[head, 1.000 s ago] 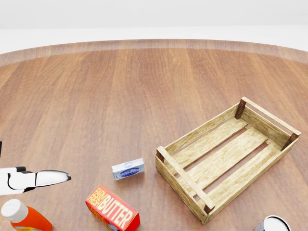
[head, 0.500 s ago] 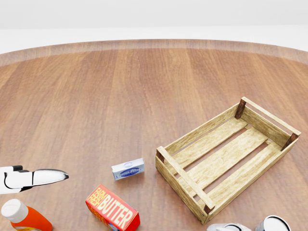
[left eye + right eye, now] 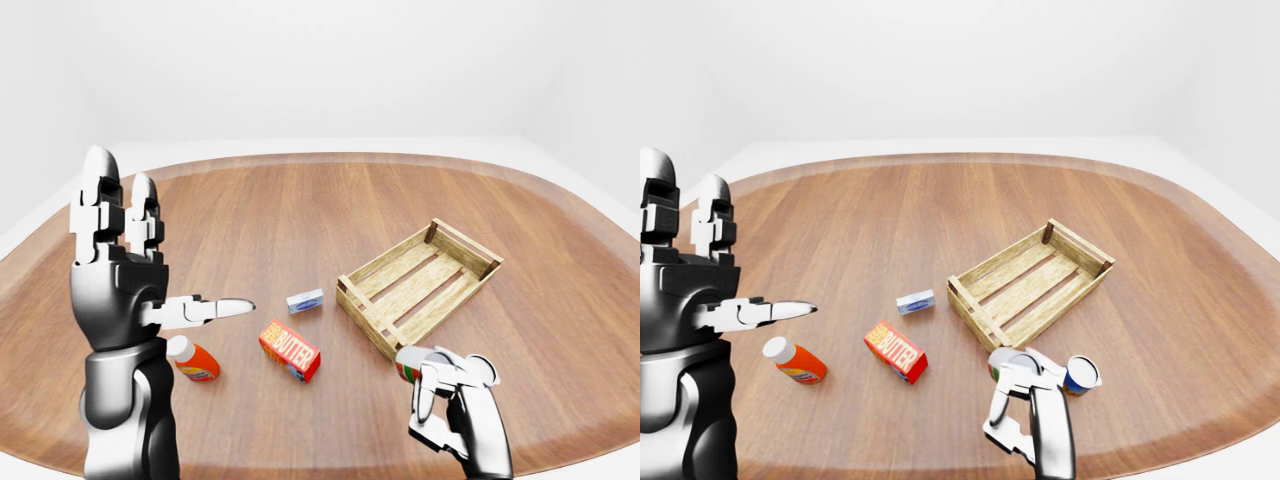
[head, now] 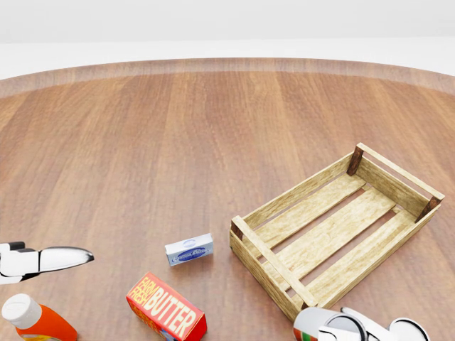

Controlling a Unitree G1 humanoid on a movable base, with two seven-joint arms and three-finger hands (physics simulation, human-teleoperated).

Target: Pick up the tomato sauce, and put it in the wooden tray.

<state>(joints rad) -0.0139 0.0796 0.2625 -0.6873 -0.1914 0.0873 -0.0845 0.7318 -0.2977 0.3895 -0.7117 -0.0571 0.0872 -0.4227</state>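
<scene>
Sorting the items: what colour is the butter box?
Red butter box with yellow lettering, clearest in head view.

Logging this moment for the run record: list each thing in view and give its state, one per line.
Wooden tray: upright, nothing in it.
Tomato sauce can: right hand's fingers around it, outside the tray.
Right hand: closed on the can.
Left hand: raised, open, holding nothing.
Butter box: lying on the table.
Orange bottle: upright, capped.
Blue-labelled can: upright.
</scene>
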